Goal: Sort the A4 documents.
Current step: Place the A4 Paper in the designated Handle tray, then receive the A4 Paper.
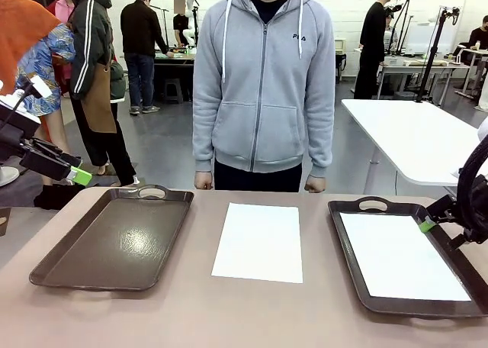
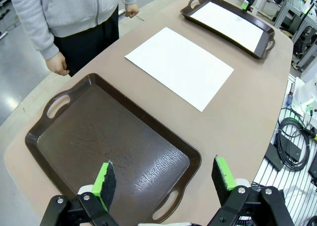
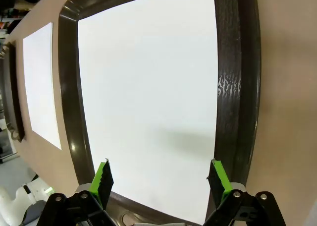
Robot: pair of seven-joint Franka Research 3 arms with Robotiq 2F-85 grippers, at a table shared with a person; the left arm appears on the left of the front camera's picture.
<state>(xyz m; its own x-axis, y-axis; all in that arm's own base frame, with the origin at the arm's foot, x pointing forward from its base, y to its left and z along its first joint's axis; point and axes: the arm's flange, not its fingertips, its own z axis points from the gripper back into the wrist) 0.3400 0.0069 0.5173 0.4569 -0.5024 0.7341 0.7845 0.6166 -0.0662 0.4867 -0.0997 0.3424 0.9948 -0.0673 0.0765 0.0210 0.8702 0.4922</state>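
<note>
Fingers first: the left fingers (image 2: pixel 105 180) stand spread wide with nothing between them, hanging high over the robot-side end of the left tray (image 2: pixel 89 132), by the left edge of the table (image 1: pixel 229 317). The right fingers (image 3: pixel 104 179) are spread just as wide and grasp nothing. They hover low over the sheet (image 3: pixel 148 87) in the right tray (image 3: pixel 237 87), close to that tray's outer rim.

What the next move turns on, as I read it, is the loose sheet (image 1: pixel 258 243). It lies flat on the bare table between the two trays, touching neither. Its long axis runs from the robot's side toward the person (image 1: pixel 263 81) at the far side, parallel to the trays' long sides. From the left fingers it lies to the right, past the empty tray. From the right fingers it lies to the left, past the right tray's inner rim. Neither arm looks clearly nearer; the right one is lower, and the left one has the empty tray under it. A thin sheet flat on the table gives little edge to pinch, so I'd expect a fiddly pick-up.

Count: two sheets, one loose in the middle and one lying square in the right tray; two brown trays, the left one empty. The person's hands (image 1: pixel 203 181) hang at the table's far edge.
</note>
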